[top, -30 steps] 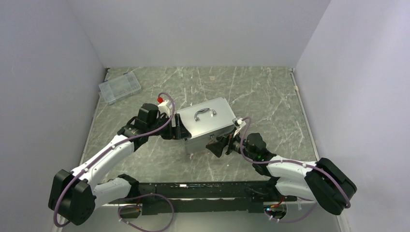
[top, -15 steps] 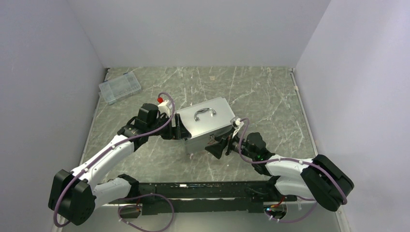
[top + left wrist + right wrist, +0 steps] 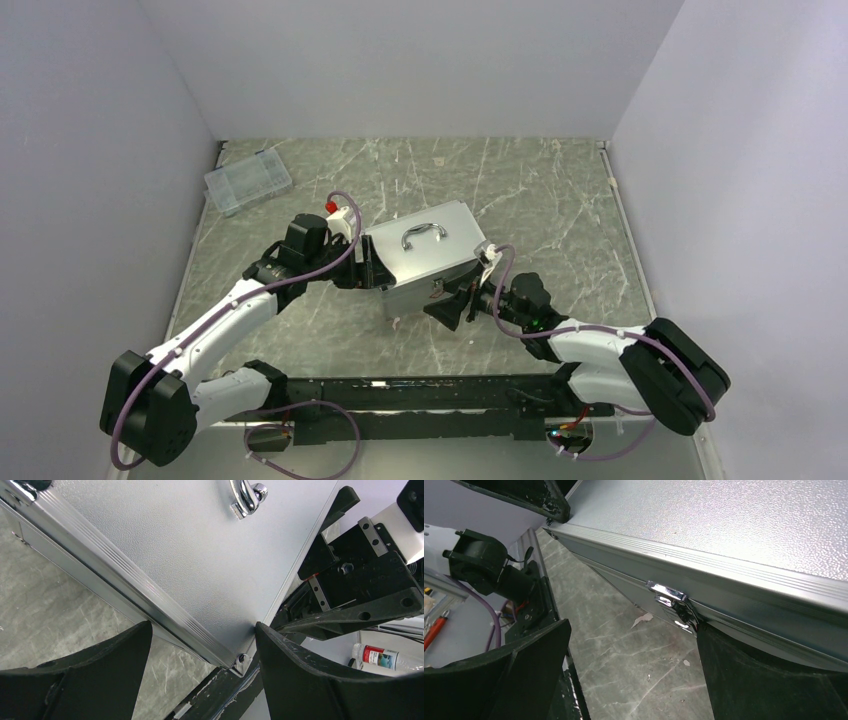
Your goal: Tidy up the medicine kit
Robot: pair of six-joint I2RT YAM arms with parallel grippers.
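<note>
The medicine kit (image 3: 425, 255), a silver-grey metal case with a curved top handle (image 3: 422, 234), stands shut in the middle of the table. My left gripper (image 3: 365, 268) is open at the case's left end. In the left wrist view its jaws (image 3: 200, 630) straddle a top corner of the case (image 3: 200, 545). My right gripper (image 3: 452, 303) is open and low at the case's front face. In the right wrist view (image 3: 631, 630) one finger (image 3: 764, 680) sits right beside the front latch (image 3: 669, 597), under the lid edge (image 3: 724, 525).
A clear plastic compartment box (image 3: 247, 180) lies at the far left corner. Small paper scraps (image 3: 642, 619) lie on the marble table in front of the case. White walls close in the left, back and right sides.
My right gripper has slid a little left along the case's front, closer to the latch. The left arm and the case have not moved.
</note>
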